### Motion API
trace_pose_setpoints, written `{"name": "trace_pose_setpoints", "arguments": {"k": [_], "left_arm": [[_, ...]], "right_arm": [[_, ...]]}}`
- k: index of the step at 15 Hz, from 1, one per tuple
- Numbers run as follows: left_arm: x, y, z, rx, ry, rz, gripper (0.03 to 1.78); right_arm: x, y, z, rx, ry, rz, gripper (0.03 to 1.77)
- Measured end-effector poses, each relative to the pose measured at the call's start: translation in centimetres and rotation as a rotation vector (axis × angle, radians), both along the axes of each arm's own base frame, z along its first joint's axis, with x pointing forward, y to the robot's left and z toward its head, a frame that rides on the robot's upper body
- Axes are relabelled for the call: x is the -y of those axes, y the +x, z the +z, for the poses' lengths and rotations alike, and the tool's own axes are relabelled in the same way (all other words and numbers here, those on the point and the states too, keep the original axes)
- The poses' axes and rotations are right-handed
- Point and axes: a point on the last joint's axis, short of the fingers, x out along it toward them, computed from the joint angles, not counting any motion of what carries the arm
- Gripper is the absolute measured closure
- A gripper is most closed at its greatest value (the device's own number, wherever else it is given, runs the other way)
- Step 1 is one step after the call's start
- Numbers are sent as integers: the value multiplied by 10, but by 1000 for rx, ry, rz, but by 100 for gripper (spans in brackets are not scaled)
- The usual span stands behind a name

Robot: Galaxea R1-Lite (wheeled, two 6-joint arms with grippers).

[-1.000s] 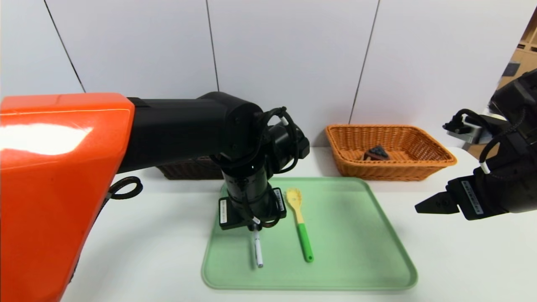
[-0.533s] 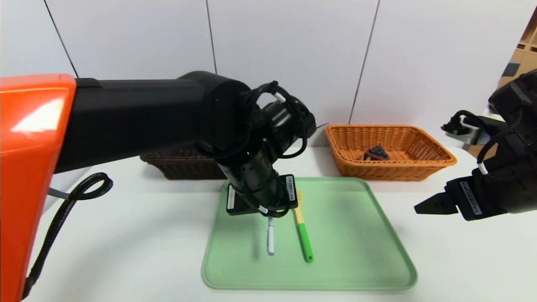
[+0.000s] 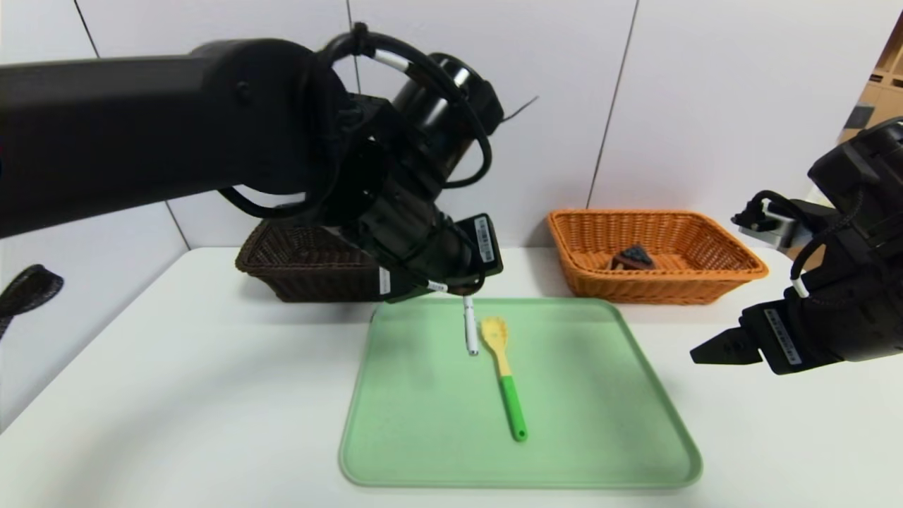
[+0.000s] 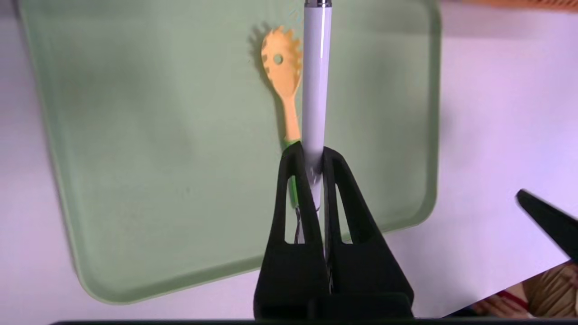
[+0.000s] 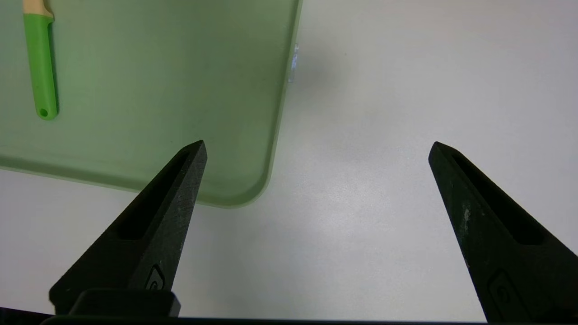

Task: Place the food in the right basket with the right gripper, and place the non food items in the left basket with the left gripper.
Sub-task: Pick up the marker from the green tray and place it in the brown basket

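We have the white pen [image 3: 469, 326] pinched by one end between the tips of our left gripper [image 4: 310, 159], its free length hanging over the far part of the green tray [image 3: 395, 451] and clear of it. The worry is that grip: the jaws bear on a smooth round barrel near its end, so a quick swing toward the dark brown basket [image 3: 296, 257] could let the pen pivot or slide out and drop on the table short of the rim. We judge the hanging tip could also catch the basket's near wall if we carry it across too low. The yellow spatula with the green handle [image 3: 502, 367] lies on the tray just beside the pen's tip, apart from it; a dip on the way could nudge it askew and spoil the next pick. Our right gripper [image 5: 316, 149] waits off the tray's right edge with its fingers spread wide and nothing between them. The toy cake slice [image 3: 633, 257] already sits in the orange-tan basket [image 3: 734, 271].
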Motion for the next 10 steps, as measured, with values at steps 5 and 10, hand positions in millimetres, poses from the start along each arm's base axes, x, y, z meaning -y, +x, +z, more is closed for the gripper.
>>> {"name": "trace_pose_setpoints", "arguments": {"k": [5,10], "left_arm": [[-64,35,23,148,60,87,174],[-92,53,33,291,155,132,174]], "right_arm": [[-1,2,6,26,2,-3,10],[-5,15,16,152,34,-14,10]]}}
